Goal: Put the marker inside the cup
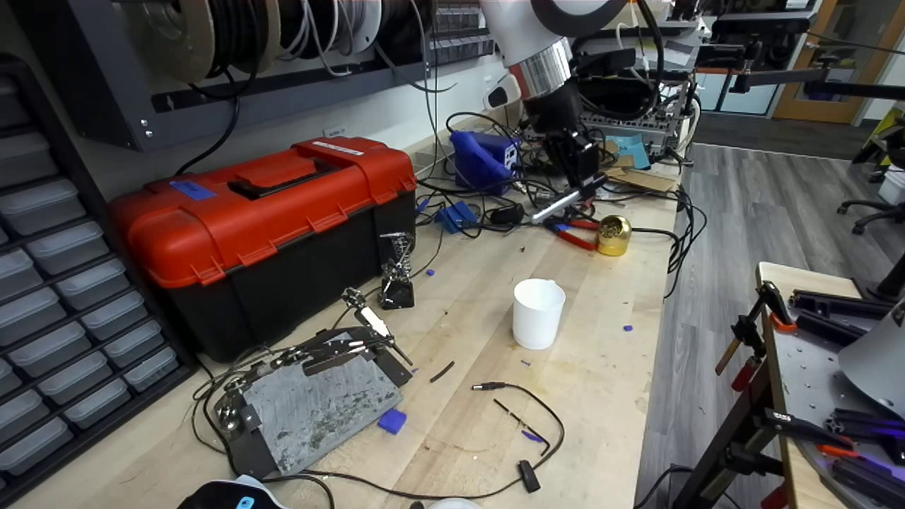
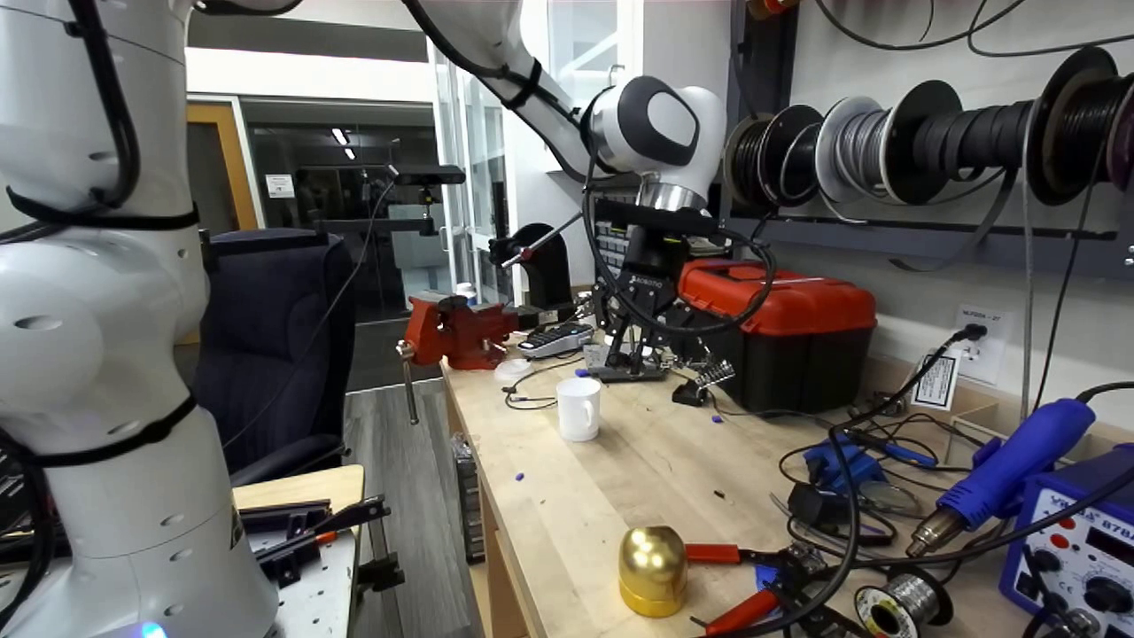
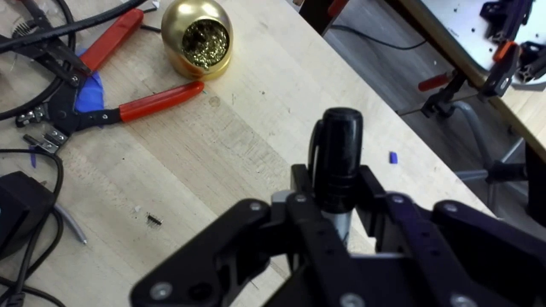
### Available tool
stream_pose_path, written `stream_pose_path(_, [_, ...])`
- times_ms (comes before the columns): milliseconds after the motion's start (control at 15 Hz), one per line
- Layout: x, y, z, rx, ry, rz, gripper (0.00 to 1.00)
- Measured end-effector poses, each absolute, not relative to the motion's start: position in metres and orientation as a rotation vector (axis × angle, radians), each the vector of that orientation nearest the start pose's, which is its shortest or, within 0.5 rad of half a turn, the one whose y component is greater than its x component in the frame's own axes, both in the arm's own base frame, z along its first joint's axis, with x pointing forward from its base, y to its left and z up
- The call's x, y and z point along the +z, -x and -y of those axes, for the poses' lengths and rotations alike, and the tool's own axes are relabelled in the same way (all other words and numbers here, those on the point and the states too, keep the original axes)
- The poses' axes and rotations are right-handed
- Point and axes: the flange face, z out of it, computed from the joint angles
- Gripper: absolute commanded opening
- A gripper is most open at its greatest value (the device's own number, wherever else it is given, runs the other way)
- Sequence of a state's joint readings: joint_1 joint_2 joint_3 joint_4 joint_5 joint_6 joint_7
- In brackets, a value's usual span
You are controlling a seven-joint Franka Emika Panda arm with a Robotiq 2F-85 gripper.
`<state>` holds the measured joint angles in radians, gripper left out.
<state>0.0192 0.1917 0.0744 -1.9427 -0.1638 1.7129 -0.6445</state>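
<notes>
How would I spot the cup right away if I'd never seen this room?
In an exterior view, find the big red-and-black toolbox on the wooden table. Look to its right for the cup, standing upright, nearer the camera than the gold pot. The cup is plain white and taller than it is wide, while that pot is round and shiny.

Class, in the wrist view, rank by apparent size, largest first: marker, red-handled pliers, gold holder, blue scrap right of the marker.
1. Red-handled pliers
2. Marker and gold holder, unranked: the marker is nearer the camera and partly hidden
3. Blue scrap
</notes>
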Motion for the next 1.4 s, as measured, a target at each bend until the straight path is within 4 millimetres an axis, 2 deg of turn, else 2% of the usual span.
stream_pose_path(400, [0.359, -0.541, -0.05, 0.776, 2.737, 1.39, 0.07])
stream_pose_path(933, [0.342, -0.54, -0.09, 0.838, 2.661, 1.542, 0.07])
stream_pose_path(1400, [0.33, -0.547, -0.128, 1.027, 2.594, 1.697, 0.07])
